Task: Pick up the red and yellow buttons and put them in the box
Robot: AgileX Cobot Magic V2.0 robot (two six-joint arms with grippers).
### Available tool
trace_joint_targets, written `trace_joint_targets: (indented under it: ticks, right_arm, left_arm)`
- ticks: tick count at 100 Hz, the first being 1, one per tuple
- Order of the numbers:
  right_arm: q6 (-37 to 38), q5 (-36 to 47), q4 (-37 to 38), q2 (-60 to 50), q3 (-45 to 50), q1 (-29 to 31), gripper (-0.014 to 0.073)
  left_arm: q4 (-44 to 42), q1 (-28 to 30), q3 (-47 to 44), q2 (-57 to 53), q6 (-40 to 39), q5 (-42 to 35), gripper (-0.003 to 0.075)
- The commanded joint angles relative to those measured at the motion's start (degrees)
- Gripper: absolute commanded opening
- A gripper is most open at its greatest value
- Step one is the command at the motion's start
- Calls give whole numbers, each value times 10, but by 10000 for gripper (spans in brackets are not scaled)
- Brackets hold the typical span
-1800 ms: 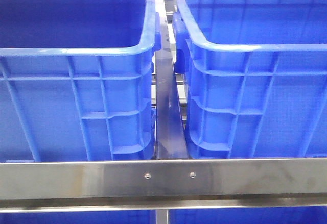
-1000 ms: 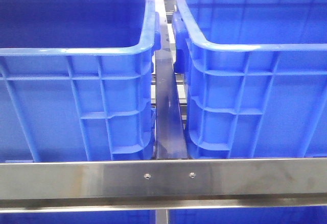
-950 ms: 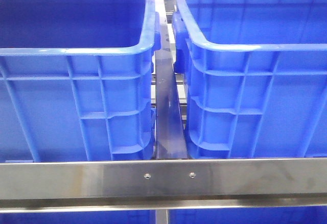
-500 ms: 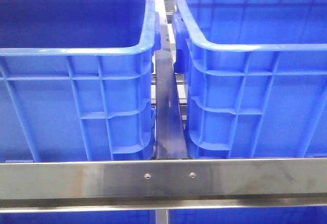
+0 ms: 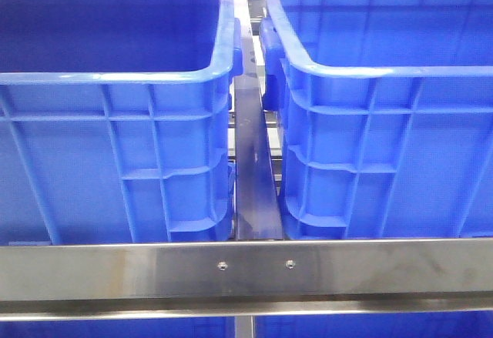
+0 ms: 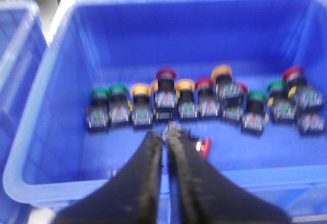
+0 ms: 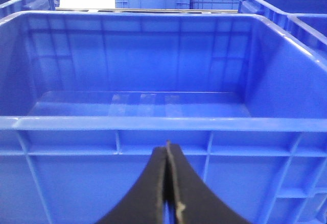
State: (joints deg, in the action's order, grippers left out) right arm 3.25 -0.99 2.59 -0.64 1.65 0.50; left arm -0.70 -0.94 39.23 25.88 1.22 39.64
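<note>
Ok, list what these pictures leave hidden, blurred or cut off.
- Front view: the near walls of the left crate and the right crate hide both floors, and neither gripper is in frame.
- Left wrist view: motion blur smears the row of buttons; what the left gripper holds, if anything, is unreadable.
- Right wrist view: the empty crate is cut off by the frame; the right gripper looks shut.

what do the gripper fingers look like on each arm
Both are alike: the left gripper and the right gripper each have two black, curved fingers tapering to a narrow tip, with worn, pale-scuffed inner edges. No cables or markings show, and the front view shows neither arm.
</note>
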Motion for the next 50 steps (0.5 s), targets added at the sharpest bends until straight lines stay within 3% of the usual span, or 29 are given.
trace_joint_targets:
  ticks: [1,11,21,50]
  right_arm:
    - [0,43,3,-13,-9,2,-69]
    - [0,43,3,-13,-9,2,-69]
    - [0,43,3,-13,-9,2,-69]
    - [0,43,3,-13,-9,2,-69]
  left_arm:
    - [0,-3,44,53,-1,-23,242]
    - [0,-3,76,102,-1,-9,462]
    - [0,-3,100,144,-1,-5,596]
    - [13,-3,188,281,0,46,608]
